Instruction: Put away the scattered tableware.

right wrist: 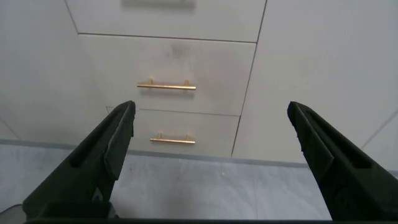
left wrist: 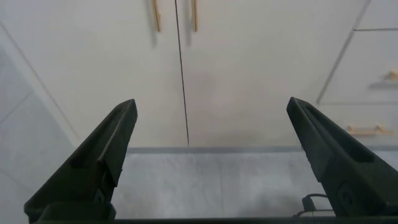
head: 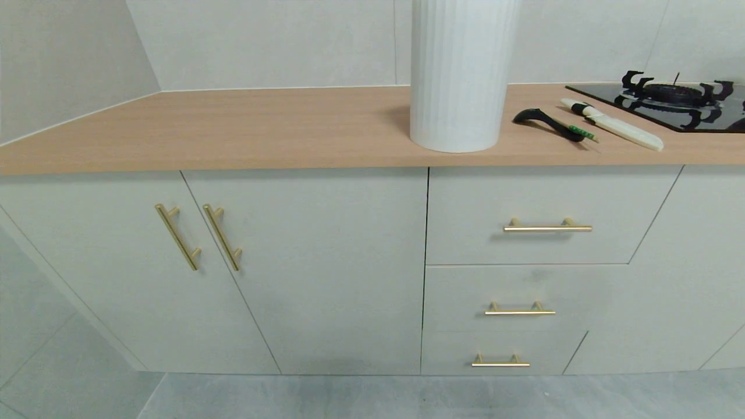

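Knife point(head: 617, 124) and utensil point(head: 544, 121) are the scattered pieces I can make out. They lie on the right part of the counter point(head: 244, 125), between the white ribbed cylinder point(head: 457, 75) and the hob point(head: 678, 102). They sit just beside each other, both slanting the same way. I cannot tell whether they touch.

The knife looks pale, long and flat, with a dark band near its handle end. I expect it to be light and stiff, with a smooth skin that could slide between my fingers. If the blade is ceramic it would chip on a drop. It lies flat on the wood, so I would pinch across the handle by the band, not the blade.

The utensil has a curved black head and a thin stem with green on it. I judge it very light and likely to roll or pivot when nudged. The thick black part gives my best hold, since the stem is too slim to trust.

My left gripper point(left wrist: 210, 106) hangs low with its jaws spread wide and nothing in them. It faces the cabinet doors point(left wrist: 186, 68). My right gripper point(right wrist: 210, 107) is just as wide and bare, facing the lower drawers point(right wrist: 166, 87). Every drawer front I see is shut, so nothing is ready to receive the pieces.
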### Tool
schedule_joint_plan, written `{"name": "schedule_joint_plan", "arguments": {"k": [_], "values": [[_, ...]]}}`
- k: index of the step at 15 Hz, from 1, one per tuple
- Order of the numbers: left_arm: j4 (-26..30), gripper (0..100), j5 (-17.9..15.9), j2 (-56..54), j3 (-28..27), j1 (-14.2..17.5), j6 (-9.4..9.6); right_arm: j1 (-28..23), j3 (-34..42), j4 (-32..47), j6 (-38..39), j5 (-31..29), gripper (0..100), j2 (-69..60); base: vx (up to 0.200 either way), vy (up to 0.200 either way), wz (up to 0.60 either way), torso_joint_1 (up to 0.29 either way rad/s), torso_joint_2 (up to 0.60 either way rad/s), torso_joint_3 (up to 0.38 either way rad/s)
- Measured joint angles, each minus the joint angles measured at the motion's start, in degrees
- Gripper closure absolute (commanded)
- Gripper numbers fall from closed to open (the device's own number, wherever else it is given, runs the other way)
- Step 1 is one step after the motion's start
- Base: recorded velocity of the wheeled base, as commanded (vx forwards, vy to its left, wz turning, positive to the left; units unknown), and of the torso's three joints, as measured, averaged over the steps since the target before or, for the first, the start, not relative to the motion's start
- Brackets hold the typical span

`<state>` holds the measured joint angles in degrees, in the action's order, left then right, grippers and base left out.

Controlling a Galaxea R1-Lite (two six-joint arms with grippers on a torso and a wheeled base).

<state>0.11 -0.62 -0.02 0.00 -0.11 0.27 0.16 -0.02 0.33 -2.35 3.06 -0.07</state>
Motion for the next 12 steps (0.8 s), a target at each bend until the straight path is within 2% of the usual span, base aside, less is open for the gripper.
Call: {"name": "schedule_joint_plan", "arguments": {"k": [12], "values": [[0.0,0,0.0,0.0,0.0,0.0,0.05,0.0,-0.1,0.0,-1.4,0.1,0,0.0,0.000,0.000,0.00,0.000,0.00,0.000]]}}
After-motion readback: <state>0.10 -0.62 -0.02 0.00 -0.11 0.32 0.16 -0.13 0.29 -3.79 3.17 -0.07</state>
